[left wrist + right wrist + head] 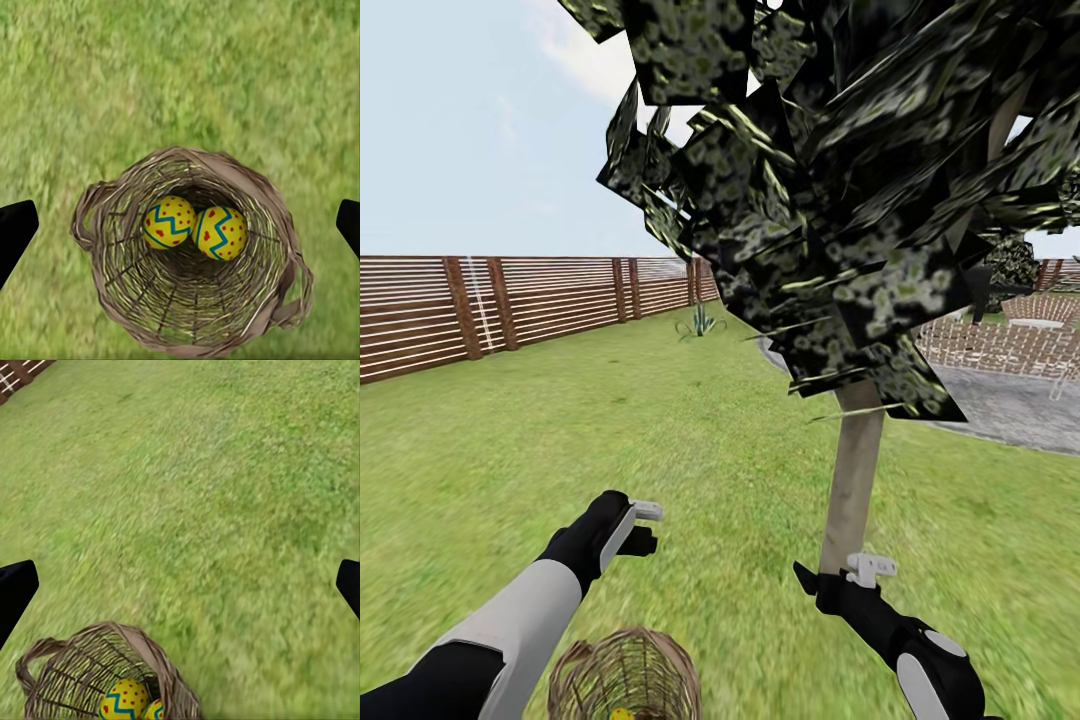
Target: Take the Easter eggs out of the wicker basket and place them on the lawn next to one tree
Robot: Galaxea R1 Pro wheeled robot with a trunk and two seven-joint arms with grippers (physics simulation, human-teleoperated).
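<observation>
Easter eggs (pixel 169 222), yellow, zigzag-banded, perhaps two, wicker basket (pixel 120 255)

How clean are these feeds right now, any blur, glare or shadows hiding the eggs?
Left wrist view: sharp, two Easter eggs show clearly inside the wicker basket, with only soft shade in its depth. Right wrist view: grass smeared, eggs cut by the frame edge. Head view: flat even light, no glare; near lawn blurry, tree crown blocky.
</observation>
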